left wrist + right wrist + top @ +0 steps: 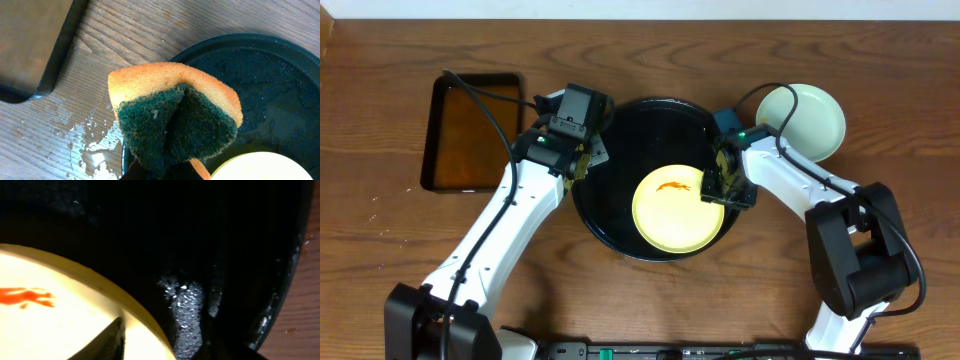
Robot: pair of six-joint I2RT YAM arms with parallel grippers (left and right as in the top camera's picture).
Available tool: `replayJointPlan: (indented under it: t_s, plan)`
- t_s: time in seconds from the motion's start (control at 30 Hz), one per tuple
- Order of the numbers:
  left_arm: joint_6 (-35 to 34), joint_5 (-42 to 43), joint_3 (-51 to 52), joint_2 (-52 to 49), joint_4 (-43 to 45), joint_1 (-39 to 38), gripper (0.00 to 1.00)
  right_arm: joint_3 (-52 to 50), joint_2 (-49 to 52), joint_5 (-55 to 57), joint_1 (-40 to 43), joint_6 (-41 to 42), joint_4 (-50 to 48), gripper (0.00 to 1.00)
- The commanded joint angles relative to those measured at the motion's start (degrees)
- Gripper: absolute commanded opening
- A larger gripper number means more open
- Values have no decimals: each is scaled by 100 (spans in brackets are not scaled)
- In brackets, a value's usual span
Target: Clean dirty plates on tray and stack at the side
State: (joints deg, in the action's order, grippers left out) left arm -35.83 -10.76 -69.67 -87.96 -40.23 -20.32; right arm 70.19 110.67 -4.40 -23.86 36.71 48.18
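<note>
A pale yellow plate with an orange sauce smear lies in the front half of the round black tray. My right gripper is at the plate's right rim. In the right wrist view its jaws straddle the rim of the plate, one finger on the inside and the other outside over the wet tray. My left gripper hovers at the tray's left edge, shut on a folded yellow-and-green sponge. A pale mint plate rests on the table at the back right.
A rectangular black tray with a bare brown bottom stands at the back left. Water splashes lie on the wood between it and the round tray. Both arms reach in from the front edge.
</note>
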Motion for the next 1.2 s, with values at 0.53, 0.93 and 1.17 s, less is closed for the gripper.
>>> replayJointPlan:
  t_s: [0.53,0.93,1.17]
  plan:
    - [-26,-28,90,72,0,13,8,-66,-39,-55,-13,-1327,-2544,1]
    - [-26,-15,90,72,-17,13,8,557,-44,-13,177,-1307,-1469,99]
    - [-26,-15,90,72,-15,15,8,1069,-42,-1904,-17,-428,-651,99]
